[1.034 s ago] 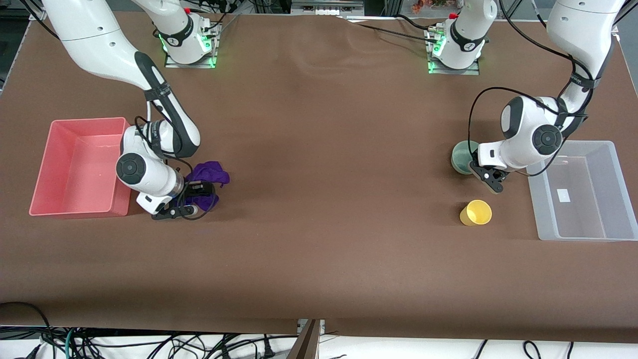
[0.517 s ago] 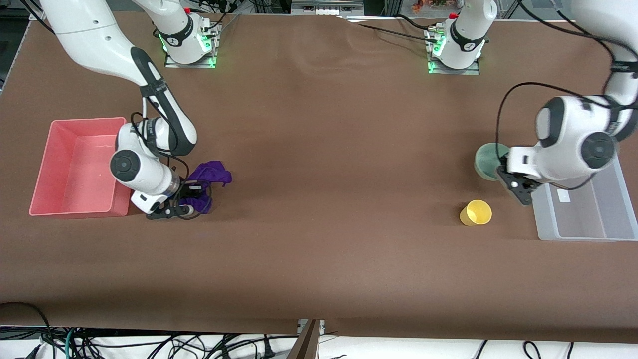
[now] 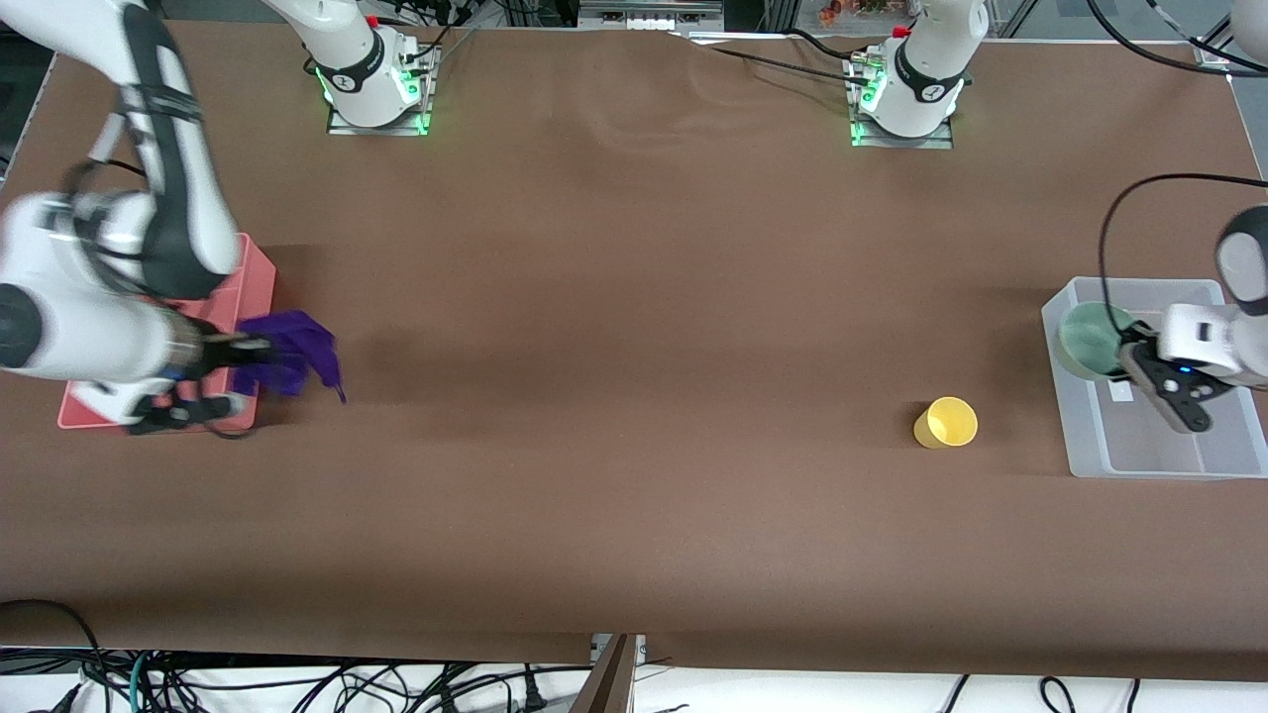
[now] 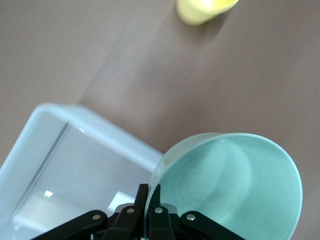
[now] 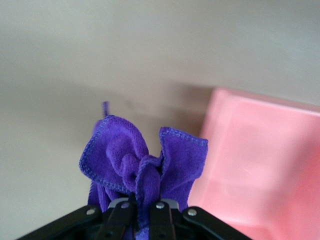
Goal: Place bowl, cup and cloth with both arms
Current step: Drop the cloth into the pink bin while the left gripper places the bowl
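Observation:
My left gripper point(image 3: 1129, 355) is shut on the rim of the pale green bowl point(image 3: 1090, 339) and holds it in the air over the corner of the clear bin point(image 3: 1149, 436). In the left wrist view the bowl point(image 4: 235, 185) fills the lower right of the frame beside my gripper point(image 4: 149, 192). My right gripper point(image 3: 238, 349) is shut on the purple cloth point(image 3: 292, 361) and holds it up at the edge of the pink bin point(image 3: 253, 272). The cloth point(image 5: 142, 167) bunches between the fingers of the right gripper point(image 5: 145, 197) in the right wrist view. The yellow cup point(image 3: 946, 423) stands on the table near the clear bin.
The pink bin point(image 5: 260, 165) lies at the right arm's end of the table and the clear bin point(image 4: 55, 165) at the left arm's end. Both arm bases stand along the table's edge farthest from the front camera.
My left gripper has lifted the bowl off the table and carried it over the clear bin. My right gripper has lifted the cloth and moved it toward the pink bin.

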Controlling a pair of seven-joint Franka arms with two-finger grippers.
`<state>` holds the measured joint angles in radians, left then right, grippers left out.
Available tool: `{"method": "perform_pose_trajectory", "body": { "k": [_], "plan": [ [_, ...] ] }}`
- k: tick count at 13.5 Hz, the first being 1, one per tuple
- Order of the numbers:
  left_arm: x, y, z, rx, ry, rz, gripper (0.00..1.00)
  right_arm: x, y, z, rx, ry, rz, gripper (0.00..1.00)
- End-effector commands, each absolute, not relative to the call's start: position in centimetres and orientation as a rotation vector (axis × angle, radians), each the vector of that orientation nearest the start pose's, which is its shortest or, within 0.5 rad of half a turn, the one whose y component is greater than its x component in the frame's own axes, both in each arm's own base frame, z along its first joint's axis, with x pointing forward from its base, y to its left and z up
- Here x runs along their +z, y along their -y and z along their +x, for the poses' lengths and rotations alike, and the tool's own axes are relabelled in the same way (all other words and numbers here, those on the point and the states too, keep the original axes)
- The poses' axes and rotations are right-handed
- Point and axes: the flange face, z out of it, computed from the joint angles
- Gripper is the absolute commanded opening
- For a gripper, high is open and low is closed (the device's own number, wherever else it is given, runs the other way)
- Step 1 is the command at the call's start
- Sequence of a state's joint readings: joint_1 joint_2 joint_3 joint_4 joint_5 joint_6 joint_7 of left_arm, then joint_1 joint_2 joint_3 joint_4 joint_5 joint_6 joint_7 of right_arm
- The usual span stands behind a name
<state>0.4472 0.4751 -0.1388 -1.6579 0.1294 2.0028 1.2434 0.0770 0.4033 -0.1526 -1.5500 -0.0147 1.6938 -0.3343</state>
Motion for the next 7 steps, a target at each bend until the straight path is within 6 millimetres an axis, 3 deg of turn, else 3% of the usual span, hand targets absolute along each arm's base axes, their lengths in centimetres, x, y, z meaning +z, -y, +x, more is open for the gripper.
{"method": "perform_pose_trajectory", "body": {
  "k": [1, 2, 4, 7],
  "plan": [
    [28.0, -27.0, 64.2, 0.213, -1.551, -2.813, 0.00, 42.7, 11.6, 63.2, 0.477, 0.585, -3.065, 0.00],
    [26.4, -28.6, 64.0, 0.212, -1.543, -2.835, 0.00, 42.4, 14.7, 62.2, 0.507, 0.625, -3.043, 0.00],
    [24.3, -30.4, 63.8, 0.190, -1.512, -2.848, 0.00, 40.1, 18.4, 60.3, 0.553, 0.595, -3.003, 0.00],
    [22.2, -31.5, 63.7, 0.130, -1.481, -2.834, 0.00, 35.9, 20.3, 58.3, 0.632, 0.545, -2.973, 0.00]
  ]
}}
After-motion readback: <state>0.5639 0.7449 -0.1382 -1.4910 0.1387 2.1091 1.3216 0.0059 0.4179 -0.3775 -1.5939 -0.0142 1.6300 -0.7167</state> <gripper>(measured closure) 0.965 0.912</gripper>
